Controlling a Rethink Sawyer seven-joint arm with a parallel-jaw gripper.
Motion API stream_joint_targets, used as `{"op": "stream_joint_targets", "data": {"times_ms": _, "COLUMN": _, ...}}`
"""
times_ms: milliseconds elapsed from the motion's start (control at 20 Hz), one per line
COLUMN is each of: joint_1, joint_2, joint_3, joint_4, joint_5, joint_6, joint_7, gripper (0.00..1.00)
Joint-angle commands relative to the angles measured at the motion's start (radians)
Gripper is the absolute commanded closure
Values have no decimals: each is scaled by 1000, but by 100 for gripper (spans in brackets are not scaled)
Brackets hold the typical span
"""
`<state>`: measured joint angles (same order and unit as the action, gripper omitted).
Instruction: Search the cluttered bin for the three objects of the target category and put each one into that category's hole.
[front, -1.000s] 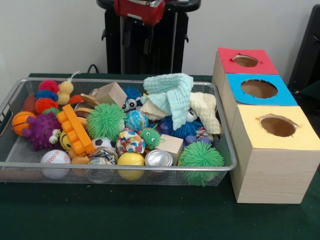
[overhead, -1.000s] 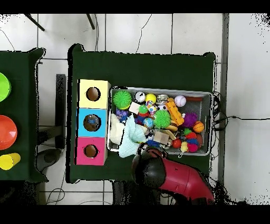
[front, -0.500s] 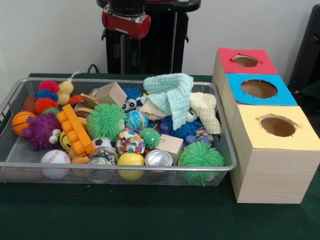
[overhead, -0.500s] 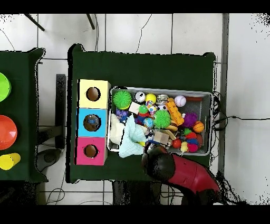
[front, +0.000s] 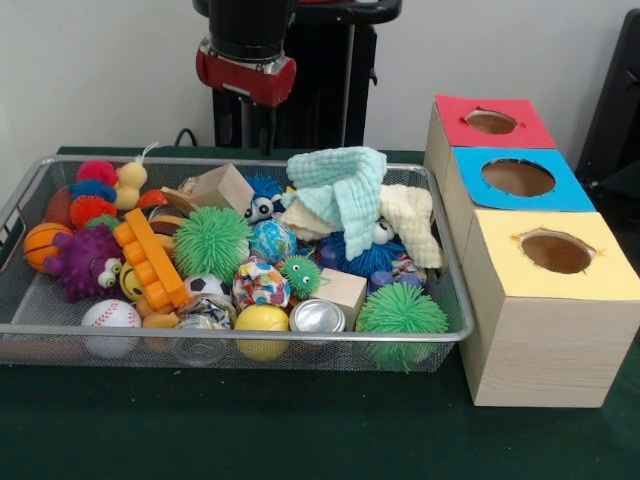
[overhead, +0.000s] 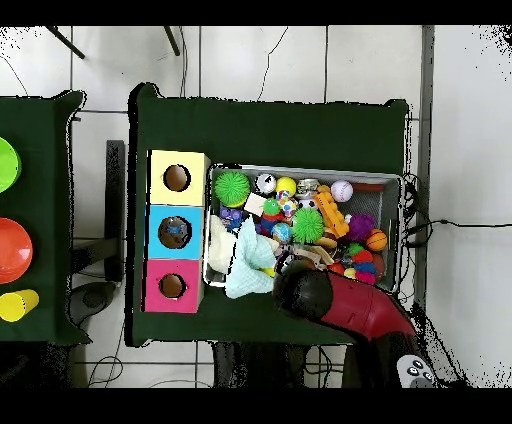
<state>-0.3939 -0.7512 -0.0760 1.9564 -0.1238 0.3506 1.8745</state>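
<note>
- Front view: the gripper (front: 255, 128) hangs above the far rim of the wire basket (front: 452, 330), over the wooden block (front: 222, 187). Two thin fingers (front: 245, 124) point down with a gap between them and nothing held, apparently ready to pick.
- The basket is heaped with balls, spiky toys and a green cloth (front: 340, 190) draped on top (it hides whatever lies below). Which category is wanted cannot be told.
- Three boxes stand beside the basket, each with a hole on top: red box (front: 490, 122), blue box (front: 518, 178), yellow box (front: 555, 253).
- Overhead view: the arm (overhead: 345, 306) covers the basket's near edge, hiding the fingers; the boxes touch the basket's side, probably to keep carries short.
</note>
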Motion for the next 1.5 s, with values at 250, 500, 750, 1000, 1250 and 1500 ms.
{"op": "stream_joint_targets", "data": {"times_ms": 250, "joint_1": -14, "joint_2": 61, "joint_3": 112, "joint_4": -127, "joint_5": 50, "joint_6": 93, "joint_7": 73, "gripper": 0}}
{"op": "stream_joint_targets", "data": {"times_ms": 500, "joint_1": -17, "joint_2": 69, "joint_3": 112, "joint_4": -119, "joint_5": 45, "joint_6": 77, "joint_7": 76, "gripper": 0}}
{"op": "stream_joint_targets", "data": {"times_ms": 750, "joint_1": -31, "joint_2": 62, "joint_3": 104, "joint_4": -94, "joint_5": 44, "joint_6": 74, "joint_7": 78, "gripper": 0}}
{"op": "stream_joint_targets", "data": {"times_ms": 1000, "joint_1": -43, "joint_2": 62, "joint_3": 106, "joint_4": -92, "joint_5": 46, "joint_6": 92, "joint_7": 72, "gripper": 0}}
{"op": "stream_joint_targets", "data": {"times_ms": 1250, "joint_1": -39, "joint_2": 23, "joint_3": 82, "joint_4": -41, "joint_5": 55, "joint_6": 118, "joint_7": 95, "gripper": 0}}
{"op": "stream_joint_targets", "data": {"times_ms": 1500, "joint_1": -19, "joint_2": 15, "joint_3": 63, "joint_4": -6, "joint_5": 50, "joint_6": 103, "joint_7": 117, "gripper": 0}}
